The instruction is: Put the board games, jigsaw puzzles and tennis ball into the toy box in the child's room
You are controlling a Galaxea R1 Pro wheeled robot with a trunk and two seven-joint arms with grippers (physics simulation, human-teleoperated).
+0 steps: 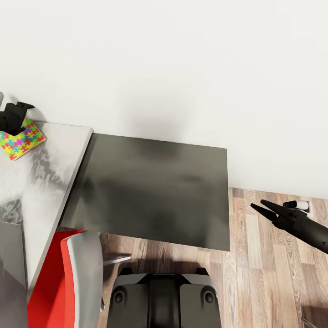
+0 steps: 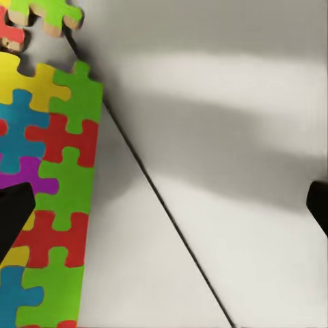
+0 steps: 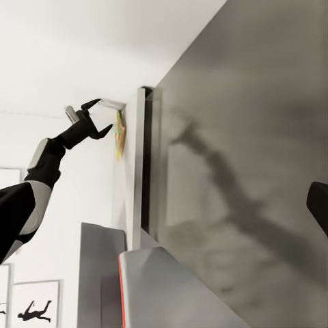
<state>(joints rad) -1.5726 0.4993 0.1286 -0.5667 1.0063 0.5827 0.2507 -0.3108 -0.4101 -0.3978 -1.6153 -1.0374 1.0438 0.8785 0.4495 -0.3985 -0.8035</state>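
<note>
**Jigsaw puzzle at the desk's far corner, left end effector over it**

The jigsaw puzzle [image 1: 23,139] is a thin flat square covered in interlocking pieces of red, yellow, green, blue and purple, with a pale cut edge showing along its side. In the head view it lies near the far corner of the desk [image 1: 54,159], close to the wall, turned at an angle to the desk's edges. In the left wrist view the same pattern [image 2: 48,198] shows up close, and a second patch of puzzle pattern [image 2: 41,17] sits just beyond it (whether that is another puzzle or part of the same one I cannot tell).

The left end effector [image 1: 16,116] is right at the puzzle's far edge, its dark fingers spread apart; in the left wrist view one fingertip [image 2: 14,215] overlaps the puzzle and the other stands well apart in front of the white wall, so the jaws are open and grip nothing. Whether a finger touches the puzzle I cannot tell.

The desk top is pale grey-white with soft mottled shadows. Butted against its side is a lower dark grey cabinet [image 1: 155,191] with a flat matte top. A red chair [image 1: 64,278] with a grey back stands against the desk's near edge.

The right end effector [image 1: 266,209] hangs out over the wood-plank floor [image 1: 273,273] beyond the cabinet, its two pointed fingers spread wide and holding nothing. A plain white wall [image 1: 182,68] runs behind everything.
</note>
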